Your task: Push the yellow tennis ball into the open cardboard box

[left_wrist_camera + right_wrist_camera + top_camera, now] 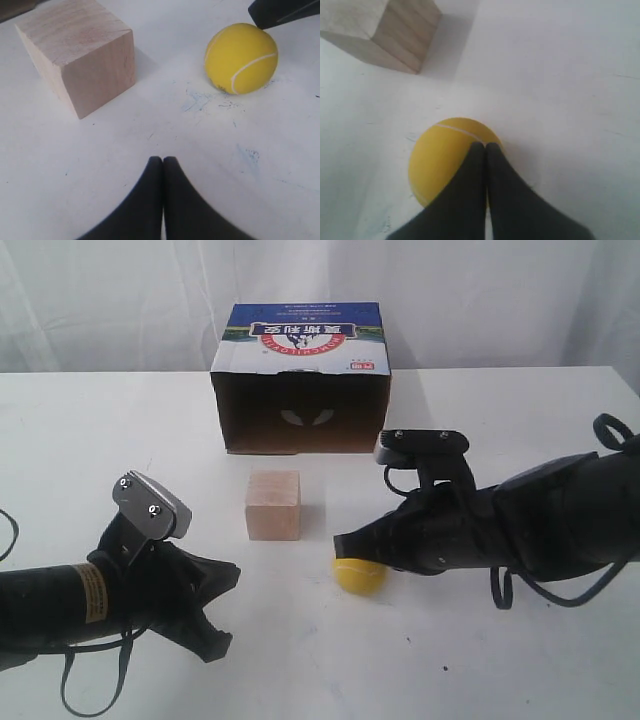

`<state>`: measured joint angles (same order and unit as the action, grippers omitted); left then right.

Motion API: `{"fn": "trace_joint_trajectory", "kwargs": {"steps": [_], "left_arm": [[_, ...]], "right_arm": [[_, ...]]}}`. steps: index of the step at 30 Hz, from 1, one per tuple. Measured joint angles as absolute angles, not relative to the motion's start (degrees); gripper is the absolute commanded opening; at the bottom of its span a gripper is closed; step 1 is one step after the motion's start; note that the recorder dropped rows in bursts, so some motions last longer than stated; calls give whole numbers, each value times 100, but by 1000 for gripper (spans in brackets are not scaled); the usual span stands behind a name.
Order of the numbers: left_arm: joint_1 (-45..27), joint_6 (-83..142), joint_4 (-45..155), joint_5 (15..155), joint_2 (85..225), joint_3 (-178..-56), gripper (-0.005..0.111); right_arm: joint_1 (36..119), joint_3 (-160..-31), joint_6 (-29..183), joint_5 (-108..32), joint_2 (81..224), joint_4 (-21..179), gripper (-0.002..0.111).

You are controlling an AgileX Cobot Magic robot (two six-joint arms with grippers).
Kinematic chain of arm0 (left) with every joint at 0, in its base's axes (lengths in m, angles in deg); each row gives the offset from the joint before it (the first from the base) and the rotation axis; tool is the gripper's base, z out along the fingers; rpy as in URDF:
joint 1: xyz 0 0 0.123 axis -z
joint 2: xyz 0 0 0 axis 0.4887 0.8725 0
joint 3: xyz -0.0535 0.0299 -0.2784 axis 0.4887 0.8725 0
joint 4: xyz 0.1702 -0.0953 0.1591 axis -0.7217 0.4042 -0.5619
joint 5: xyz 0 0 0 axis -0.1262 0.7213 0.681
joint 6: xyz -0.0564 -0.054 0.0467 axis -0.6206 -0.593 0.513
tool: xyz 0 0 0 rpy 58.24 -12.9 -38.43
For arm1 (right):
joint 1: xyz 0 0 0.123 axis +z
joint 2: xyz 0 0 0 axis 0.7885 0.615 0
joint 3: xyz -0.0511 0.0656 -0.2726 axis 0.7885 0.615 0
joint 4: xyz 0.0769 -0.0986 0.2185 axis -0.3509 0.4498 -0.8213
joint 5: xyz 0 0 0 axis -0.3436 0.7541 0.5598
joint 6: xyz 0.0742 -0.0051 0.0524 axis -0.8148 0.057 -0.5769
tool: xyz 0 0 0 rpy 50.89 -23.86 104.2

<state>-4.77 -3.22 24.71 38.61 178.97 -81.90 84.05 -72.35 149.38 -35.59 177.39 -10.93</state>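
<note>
Pointing toward the yellow tennis ball (360, 576) from the near edge of the white bench (90, 440), the left hand (163, 161) has its fingers pressed together on nothing and stays well short of the ball. Right hand (485, 146), fingers also together and empty, has its tip against the ball's upper side. Ball sits on the bench just in front-right of the pale wooden cube (273, 505); farther back the open cardboard box (300, 380) shows its dark mouth toward the cube, ball well outside it.
</note>
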Motion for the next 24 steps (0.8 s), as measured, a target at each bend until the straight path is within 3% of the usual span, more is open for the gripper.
{"fn": "trace_joint_trajectory", "kwargs": {"steps": [12, 24], "left_arm": [[-477, -322, 2471, 3861, 17897, -8190, 0], [-477, -322, 2471, 3851, 17872, -8190, 0]], "right_arm": [[8405, -7552, 15259, -4172, 17852, -899, 0], [8464, -7736, 14870, -2790, 17255, -889, 0]]}}
